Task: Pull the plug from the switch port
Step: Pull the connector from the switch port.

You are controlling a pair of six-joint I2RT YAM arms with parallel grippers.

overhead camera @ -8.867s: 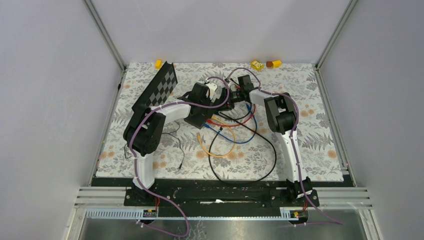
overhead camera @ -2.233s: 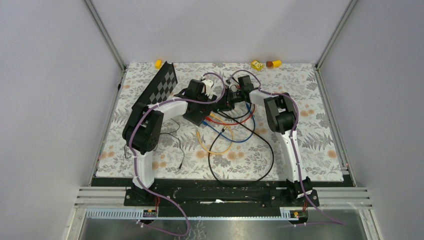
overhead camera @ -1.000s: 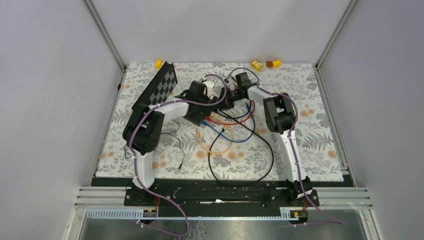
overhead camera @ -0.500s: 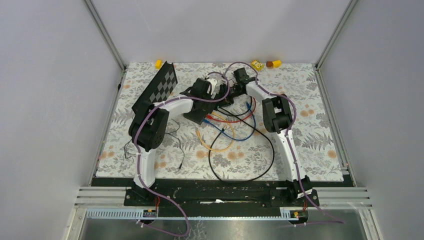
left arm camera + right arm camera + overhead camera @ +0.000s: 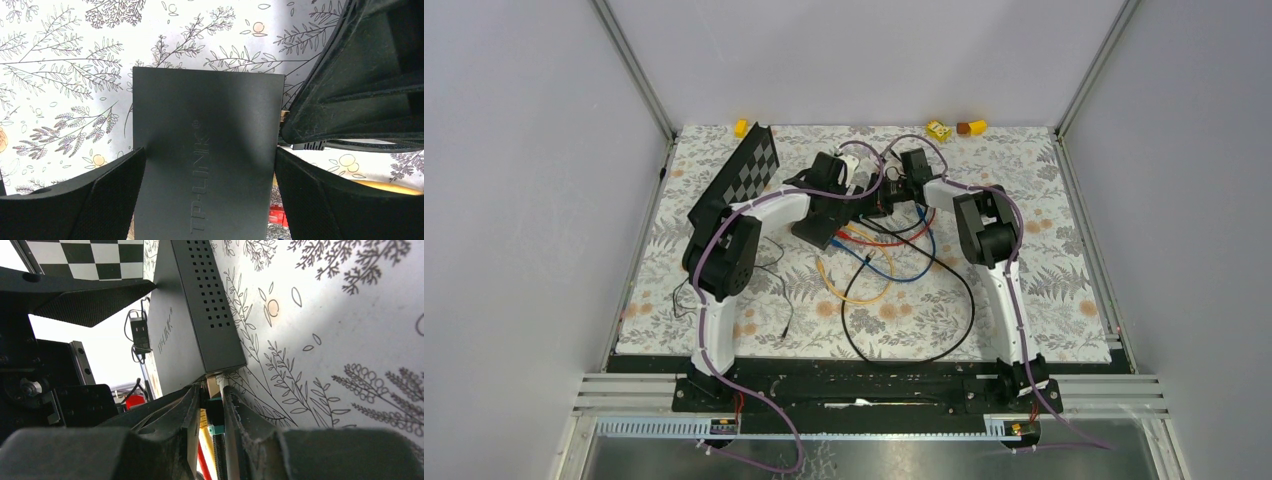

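The switch (image 5: pixel 207 150) is a flat matte-black box that fills the left wrist view. My left gripper (image 5: pixel 210 152) straddles it with jaws wide, and both fingers (image 5: pixel 100 200) lie against its two long edges. From above, the switch (image 5: pixel 812 230) lies mid-table under that gripper (image 5: pixel 829 190). My right gripper (image 5: pixel 212 390) is shut on the plug (image 5: pixel 215 416), a black connector with a teal clip. The plug's pale tip sits at the switch's (image 5: pixel 190 315) port edge. Whether the tip is still seated is hidden.
Yellow (image 5: pixel 854 292), blue (image 5: pixel 906 272), red (image 5: pixel 874 240) and black (image 5: pixel 924 335) cables trail toward the near edge. A black-and-grey chequered board (image 5: pixel 739 180) leans at the left. A small adapter (image 5: pixel 140 332) with a thin wire lies beyond. Yellow blocks (image 5: pixel 938 129) sit at the back.
My left arm has shifted only a little and its jaws have stayed wide at the switch. The right wrist drew back, then came forward again. The cables shifted a little.
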